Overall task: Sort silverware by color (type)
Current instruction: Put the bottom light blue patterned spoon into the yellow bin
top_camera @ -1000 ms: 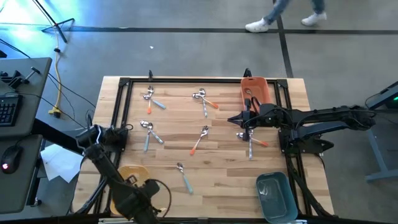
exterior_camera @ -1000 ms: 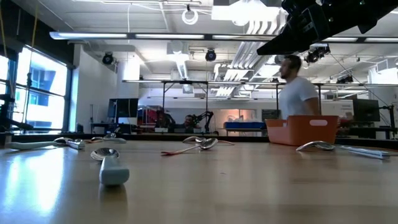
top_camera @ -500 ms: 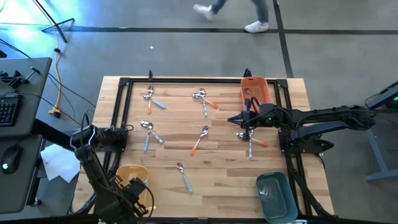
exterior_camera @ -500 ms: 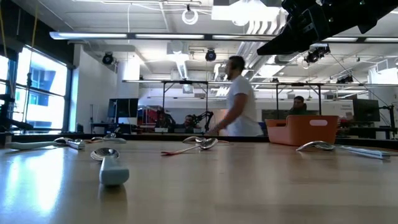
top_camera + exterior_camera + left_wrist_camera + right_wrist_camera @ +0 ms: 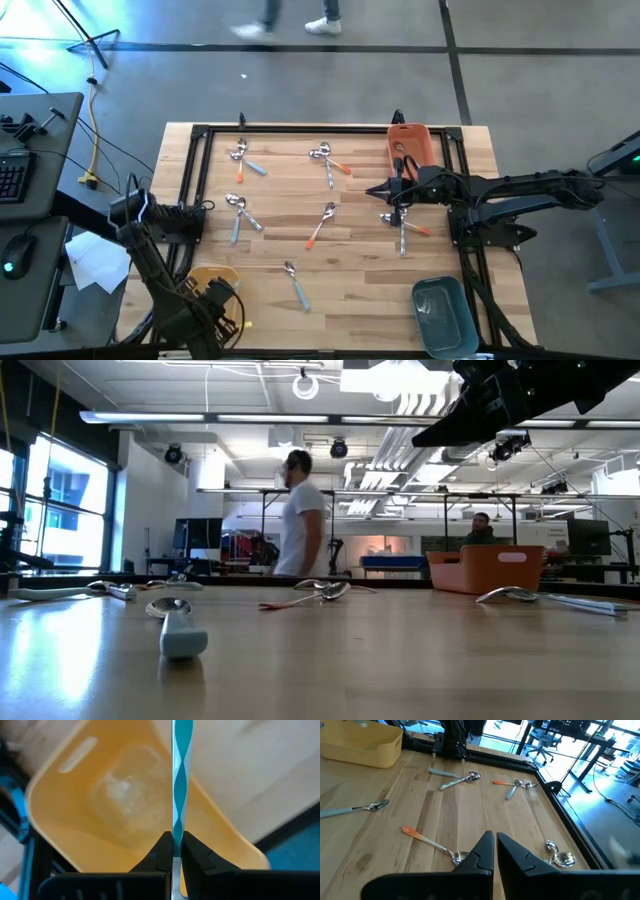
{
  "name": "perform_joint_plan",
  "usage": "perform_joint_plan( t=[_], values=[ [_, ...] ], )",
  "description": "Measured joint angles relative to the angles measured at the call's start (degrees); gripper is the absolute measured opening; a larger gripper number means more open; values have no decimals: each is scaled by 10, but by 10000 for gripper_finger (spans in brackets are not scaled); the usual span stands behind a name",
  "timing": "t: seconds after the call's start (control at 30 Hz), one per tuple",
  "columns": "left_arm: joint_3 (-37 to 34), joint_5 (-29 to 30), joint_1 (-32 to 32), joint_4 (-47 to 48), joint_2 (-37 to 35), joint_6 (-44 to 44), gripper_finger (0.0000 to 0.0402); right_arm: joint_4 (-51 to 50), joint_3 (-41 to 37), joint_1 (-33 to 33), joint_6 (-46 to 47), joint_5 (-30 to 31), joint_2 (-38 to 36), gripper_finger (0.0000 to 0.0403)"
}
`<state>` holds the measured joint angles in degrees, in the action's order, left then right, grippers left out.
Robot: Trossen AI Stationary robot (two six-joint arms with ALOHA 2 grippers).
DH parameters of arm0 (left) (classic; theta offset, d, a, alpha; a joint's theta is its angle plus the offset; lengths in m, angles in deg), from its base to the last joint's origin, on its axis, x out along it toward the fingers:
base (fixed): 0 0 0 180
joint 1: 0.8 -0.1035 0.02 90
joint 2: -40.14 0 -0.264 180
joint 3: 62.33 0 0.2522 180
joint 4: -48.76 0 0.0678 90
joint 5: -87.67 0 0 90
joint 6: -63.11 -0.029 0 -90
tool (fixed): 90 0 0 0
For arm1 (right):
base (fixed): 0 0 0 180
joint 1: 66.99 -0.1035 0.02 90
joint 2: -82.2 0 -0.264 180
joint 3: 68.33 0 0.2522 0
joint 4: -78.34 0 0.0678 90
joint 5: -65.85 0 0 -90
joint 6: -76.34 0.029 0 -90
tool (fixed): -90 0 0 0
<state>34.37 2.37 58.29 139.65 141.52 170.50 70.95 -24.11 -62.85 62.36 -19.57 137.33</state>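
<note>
Spoons and forks with light blue or orange handles lie scattered on the wooden table (image 5: 360,270), among them pairs (image 5: 240,157), (image 5: 326,160), (image 5: 238,213), (image 5: 403,226) and single pieces (image 5: 321,224), (image 5: 294,283). My left gripper (image 5: 172,852) hangs over the yellow bin (image 5: 120,805) at the near left corner, shut on one light blue-handled piece (image 5: 181,780). Its head is hidden. My right gripper (image 5: 385,190) hovers shut above the table's right half, near the orange bin (image 5: 410,145); nothing is between its fingers (image 5: 495,845). My left gripper pinches the light blue handle at one end (image 5: 174,840) between its two fingertips, pointing down from above. The handle runs on from the fingertips along the line of the fingers, over the yellow bin's inside and clear of it. A bit of metal (image 5: 172,892) shows behind the pinch.
A teal bin (image 5: 443,315) stands at the near right corner. A black frame (image 5: 300,130) runs round the table's edges. In the low view a blue-handled spoon (image 5: 180,630) lies close by, and a person (image 5: 300,510) walks in the room behind the table.
My left gripper has carried the blue-handled piece toward the table's left edge, over the yellow bin, staying shut. My right arm has kept still. A person has walked across the room beyond the far edge.
</note>
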Motion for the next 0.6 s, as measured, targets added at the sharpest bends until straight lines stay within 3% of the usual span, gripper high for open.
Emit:
perform_joint_plan(
  t=[0.33,0.6],
  values=[
    [-164,-34,0,-139,-91,41,5,3,0,0,-2,0,0,7],
    [-209,-76,3,-160,-108,75,5,3,0,0,0,0,0,7]
  ],
)
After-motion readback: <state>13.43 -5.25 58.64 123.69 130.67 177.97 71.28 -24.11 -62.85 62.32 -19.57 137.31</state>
